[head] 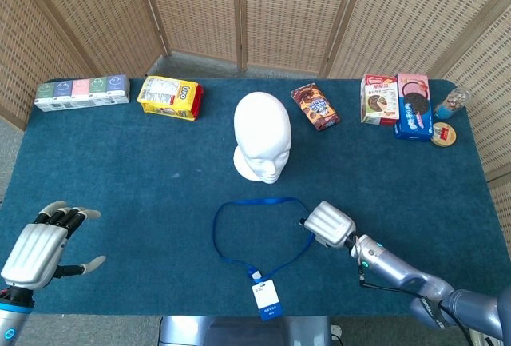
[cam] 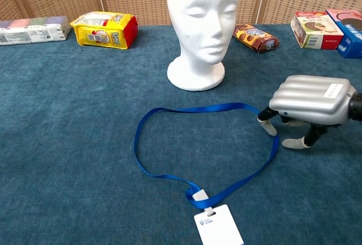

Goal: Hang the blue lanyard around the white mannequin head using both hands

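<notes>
The blue lanyard (head: 255, 201) (cam: 192, 109) lies flat on the blue table as an open loop, in front of the white mannequin head (head: 261, 145) (cam: 202, 24). Its white badge (head: 267, 298) (cam: 218, 226) rests near the front edge. My right hand (head: 327, 224) (cam: 308, 100) rests palm down over the loop's right bend. Its fingertips (cam: 267, 124) point down at the cloth beside the strap, and the strap does not look lifted or pinched. My left hand (head: 36, 246) is at the front left corner with fingers spread and nothing in it; only the head view shows it.
Along the back edge sit a row of small cartons (head: 81, 92), a yellow snack pack (head: 168, 97) (cam: 104, 29), a brown cookie pack (head: 314, 106), two snack boxes (head: 380, 99) and a small jar (head: 451, 104). Wicker screens stand behind the table.
</notes>
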You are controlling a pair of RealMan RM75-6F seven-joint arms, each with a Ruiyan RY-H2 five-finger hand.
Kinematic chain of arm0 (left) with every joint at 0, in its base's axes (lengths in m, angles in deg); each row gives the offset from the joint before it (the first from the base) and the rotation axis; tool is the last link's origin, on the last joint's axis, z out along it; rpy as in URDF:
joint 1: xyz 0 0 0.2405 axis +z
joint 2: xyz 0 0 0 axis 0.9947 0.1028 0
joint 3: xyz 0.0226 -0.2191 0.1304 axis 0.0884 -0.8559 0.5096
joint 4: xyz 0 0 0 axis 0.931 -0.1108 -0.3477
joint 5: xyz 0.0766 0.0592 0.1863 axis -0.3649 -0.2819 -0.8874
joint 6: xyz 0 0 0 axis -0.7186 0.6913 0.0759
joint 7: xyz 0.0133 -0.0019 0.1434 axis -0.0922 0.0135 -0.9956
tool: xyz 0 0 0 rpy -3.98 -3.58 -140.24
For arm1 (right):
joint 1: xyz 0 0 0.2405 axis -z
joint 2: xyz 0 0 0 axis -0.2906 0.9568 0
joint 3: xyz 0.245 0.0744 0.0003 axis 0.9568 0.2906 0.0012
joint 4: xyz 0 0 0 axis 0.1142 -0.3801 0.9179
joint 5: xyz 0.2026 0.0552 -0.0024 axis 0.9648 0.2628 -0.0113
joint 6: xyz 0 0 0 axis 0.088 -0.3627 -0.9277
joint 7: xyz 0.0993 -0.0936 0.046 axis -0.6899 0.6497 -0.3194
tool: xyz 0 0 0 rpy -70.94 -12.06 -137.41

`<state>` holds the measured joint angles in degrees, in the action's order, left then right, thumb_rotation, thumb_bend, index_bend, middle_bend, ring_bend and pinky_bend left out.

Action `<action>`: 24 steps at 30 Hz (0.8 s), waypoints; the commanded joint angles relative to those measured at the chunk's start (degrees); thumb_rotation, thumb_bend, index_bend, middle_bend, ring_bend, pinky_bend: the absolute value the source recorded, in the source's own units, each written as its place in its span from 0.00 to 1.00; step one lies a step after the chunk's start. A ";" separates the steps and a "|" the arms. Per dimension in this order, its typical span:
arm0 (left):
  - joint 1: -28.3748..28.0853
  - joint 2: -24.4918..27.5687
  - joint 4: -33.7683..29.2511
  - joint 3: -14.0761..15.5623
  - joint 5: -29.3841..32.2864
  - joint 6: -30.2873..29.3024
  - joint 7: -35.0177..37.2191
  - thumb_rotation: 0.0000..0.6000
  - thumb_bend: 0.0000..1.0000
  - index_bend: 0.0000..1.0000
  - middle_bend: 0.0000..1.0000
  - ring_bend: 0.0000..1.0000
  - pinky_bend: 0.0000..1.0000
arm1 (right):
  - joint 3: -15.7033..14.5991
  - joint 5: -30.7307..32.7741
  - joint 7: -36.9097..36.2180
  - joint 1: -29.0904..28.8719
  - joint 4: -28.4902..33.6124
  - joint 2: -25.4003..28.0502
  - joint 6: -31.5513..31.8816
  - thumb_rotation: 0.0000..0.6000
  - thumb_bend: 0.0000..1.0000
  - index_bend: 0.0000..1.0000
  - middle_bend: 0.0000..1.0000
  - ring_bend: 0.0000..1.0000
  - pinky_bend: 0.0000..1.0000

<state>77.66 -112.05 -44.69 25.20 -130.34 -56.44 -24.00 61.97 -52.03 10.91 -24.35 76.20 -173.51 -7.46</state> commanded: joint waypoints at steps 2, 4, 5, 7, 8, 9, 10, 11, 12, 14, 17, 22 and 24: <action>0.05 -0.01 0.00 0.06 0.07 -0.02 0.09 0.71 0.11 0.27 0.32 0.30 0.17 | -0.19 0.07 0.05 -0.07 -0.18 -0.15 -0.30 0.90 0.36 0.48 1.00 1.00 1.00; 0.01 -0.04 -0.05 0.07 0.02 0.03 0.07 0.71 0.11 0.27 0.32 0.30 0.17 | -0.18 0.06 0.04 -0.08 -0.19 -0.18 -0.21 0.90 0.36 0.48 1.00 1.00 1.00; -0.01 -0.07 -0.07 0.06 -0.01 0.04 0.02 0.71 0.11 0.27 0.32 0.30 0.17 | -0.20 0.01 0.06 -0.11 -0.20 -0.20 -0.18 0.90 0.36 0.48 1.00 1.00 1.00; -0.03 -0.11 -0.14 0.05 -0.07 0.03 -0.06 0.71 0.11 0.27 0.32 0.30 0.17 | -0.20 -0.02 0.08 -0.18 -0.25 -0.22 -0.18 0.90 0.36 0.48 1.00 1.00 1.00; -0.03 -0.10 -0.20 0.04 -0.10 0.00 -0.10 0.71 0.11 0.27 0.32 0.30 0.17 | -0.21 0.00 0.03 -0.19 -0.27 -0.22 -0.19 0.90 0.36 0.48 1.00 1.00 1.00; -0.03 -0.09 -0.22 0.05 -0.11 -0.01 -0.13 0.71 0.11 0.27 0.32 0.30 0.17 | -0.23 0.02 -0.01 -0.19 -0.28 -0.22 -0.18 0.90 0.36 0.48 1.00 1.00 1.00; -0.02 -0.07 -0.25 0.06 -0.14 -0.04 -0.17 0.71 0.11 0.27 0.32 0.30 0.17 | -0.25 0.03 -0.04 -0.17 -0.30 -0.22 -0.15 0.90 0.36 0.48 1.00 1.00 1.00; -0.01 -0.05 -0.26 0.06 -0.16 -0.06 -0.19 0.72 0.11 0.27 0.32 0.30 0.17 | -0.27 0.03 -0.09 -0.15 -0.31 -0.23 -0.12 0.90 0.36 0.48 1.00 1.00 1.00; 0.01 -0.03 -0.28 0.07 -0.15 -0.08 -0.21 0.71 0.11 0.27 0.32 0.30 0.17 | -0.32 0.06 -0.19 -0.11 -0.38 -0.27 -0.08 0.90 0.36 0.48 1.00 1.00 1.00; 0.03 0.01 -0.27 0.11 -0.15 -0.08 -0.21 0.71 0.11 0.27 0.32 0.30 0.17 | -0.40 0.13 -0.30 -0.06 -0.53 -0.37 -0.11 0.90 0.36 0.48 1.00 1.00 1.00; 0.01 0.04 -0.32 0.10 -0.18 -0.09 -0.16 0.72 0.11 0.27 0.32 0.30 0.17 | -0.42 0.18 -0.51 0.00 -0.70 -0.63 -0.01 0.91 0.36 0.48 1.00 1.00 1.00; 0.00 0.14 -0.34 0.08 -0.18 -0.14 -0.15 0.71 0.11 0.27 0.32 0.30 0.17 | -0.36 0.25 -0.86 -0.01 -1.16 -1.17 0.09 0.91 0.37 0.50 1.00 1.00 1.00; 0.03 0.22 -0.31 0.07 -0.17 -0.21 -0.09 0.71 0.11 0.27 0.32 0.30 0.17 | -0.32 0.27 -0.94 -0.04 -1.36 -1.40 0.11 0.91 0.37 0.50 1.00 1.00 1.00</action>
<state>77.69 -111.84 -45.00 25.27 -130.51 -56.65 -24.09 61.63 -51.77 10.02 -24.38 74.88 -174.85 -7.36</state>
